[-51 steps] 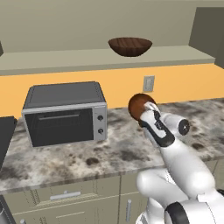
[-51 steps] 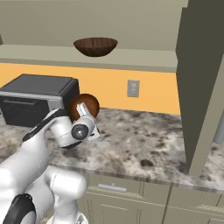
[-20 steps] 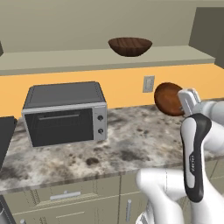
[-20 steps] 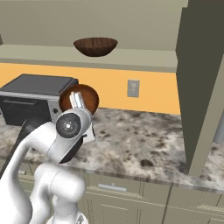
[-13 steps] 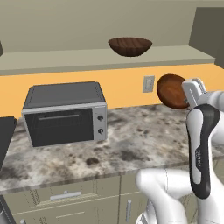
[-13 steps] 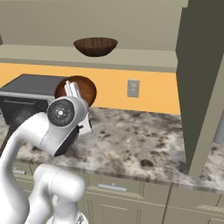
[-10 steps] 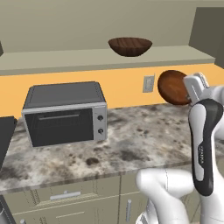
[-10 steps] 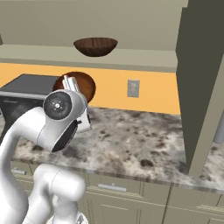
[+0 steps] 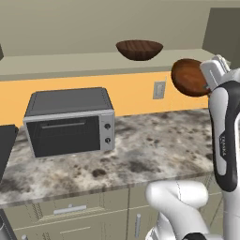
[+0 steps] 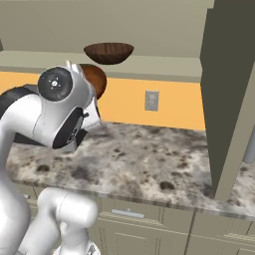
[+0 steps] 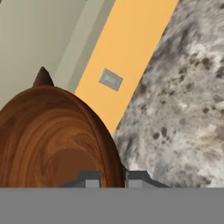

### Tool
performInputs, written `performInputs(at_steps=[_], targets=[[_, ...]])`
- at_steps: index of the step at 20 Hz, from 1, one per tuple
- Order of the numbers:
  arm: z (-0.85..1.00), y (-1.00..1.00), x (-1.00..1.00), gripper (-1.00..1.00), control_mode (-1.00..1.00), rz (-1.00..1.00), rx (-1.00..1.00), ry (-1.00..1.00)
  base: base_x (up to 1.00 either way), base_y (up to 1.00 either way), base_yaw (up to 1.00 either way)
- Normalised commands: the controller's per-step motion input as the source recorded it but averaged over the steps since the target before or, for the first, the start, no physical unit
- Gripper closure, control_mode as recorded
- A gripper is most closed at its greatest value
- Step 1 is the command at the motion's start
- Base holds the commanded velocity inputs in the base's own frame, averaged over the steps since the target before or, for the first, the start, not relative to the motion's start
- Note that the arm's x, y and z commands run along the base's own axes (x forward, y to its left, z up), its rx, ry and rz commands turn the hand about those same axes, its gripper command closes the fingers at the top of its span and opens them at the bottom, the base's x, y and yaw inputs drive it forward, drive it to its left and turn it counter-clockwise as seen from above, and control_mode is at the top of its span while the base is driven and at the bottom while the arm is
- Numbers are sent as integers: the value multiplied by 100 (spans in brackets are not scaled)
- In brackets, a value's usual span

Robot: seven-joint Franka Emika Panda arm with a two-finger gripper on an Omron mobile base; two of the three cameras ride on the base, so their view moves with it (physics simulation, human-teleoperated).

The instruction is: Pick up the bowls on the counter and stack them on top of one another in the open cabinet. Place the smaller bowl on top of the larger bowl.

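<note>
The larger bowl (image 9: 139,49) (image 10: 108,52), wide and dark brown, rests upright on the ledge of the open cabinet (image 9: 70,63) (image 10: 159,64). My gripper (image 9: 207,82) (image 11: 113,178) is shut on the rim of the smaller bowl (image 9: 189,77) (image 10: 95,79) (image 11: 48,140). I hold this reddish-brown bowl tipped on its side, high above the counter (image 9: 154,150) (image 10: 149,154). It hangs to the right of the larger bowl and slightly below ledge height. In the right base view my arm hides most of it.
A grey toaster oven (image 9: 70,122) stands on the counter's left part. A wall outlet (image 9: 159,89) (image 10: 151,100) (image 11: 110,79) sits on the orange backsplash. A tall cabinet side (image 10: 229,99) closes off the right end of the ledge.
The arm has swung up and to the right, lifting the smaller bowl from just above the counter to near ledge height. The bowl now lies tipped on its side.
</note>
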Motion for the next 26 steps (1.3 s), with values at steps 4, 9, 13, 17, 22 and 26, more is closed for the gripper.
performInputs(at_steps=[4,9,13,17,22,26], targets=[[57,4,19,100,-100,0,-3,6,0,0,0],[38,2,36,100,-100,0,0,4,0,0,0],[22,0,45,100,-100,0,1,8,0,0,0],[7,-4,41,100,-100,1,2,6,0,0,0],[-1,0,38,100,-100,1,2,1,0,0,0],[-7,1,34,100,-100,0,2,0,0,0,0]])
